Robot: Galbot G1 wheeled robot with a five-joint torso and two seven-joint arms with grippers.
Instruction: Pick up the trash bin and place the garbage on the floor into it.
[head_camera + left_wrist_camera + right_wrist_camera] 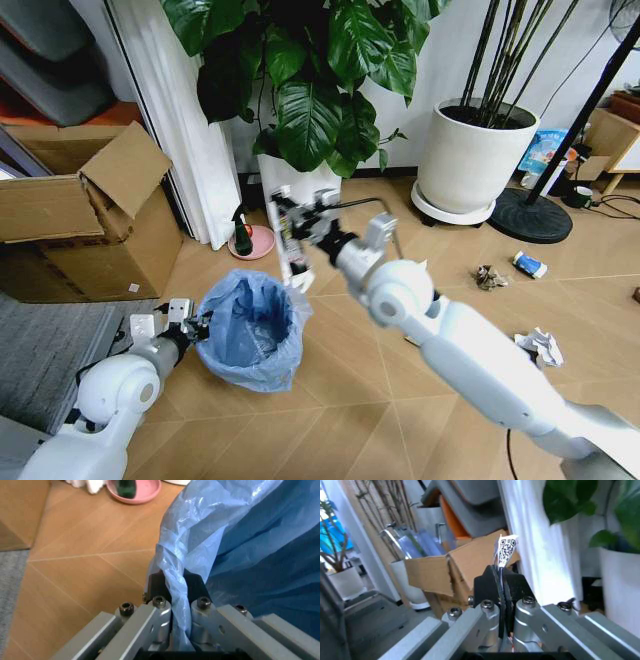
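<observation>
The trash bin [255, 330], lined with a wrinkly light-blue bag, stands on the floor [330, 420]. My left gripper [195, 325] is shut on its left rim, and the bag [260, 555] is pinched between the fingers [173, 581] in the left wrist view. My right gripper [303, 228] hangs above the bin's far rim, shut on a flat white-red wrapper [296, 262]. The wrapper's printed end [505, 551] sticks out past the closed gripper [501, 575]. A grey wrapper [490, 277], a blue-white can [530, 264] and a white paper wad [541, 346] lie on the floor to the right.
An open cardboard box [80, 210] stands at the left beside a grey mat [40, 350]. Behind the bin are a pink dish with a green spray bottle [243, 235], a leafy plant in a white pot [300, 180], a large white pot [470, 155] and a black round stand base [530, 215].
</observation>
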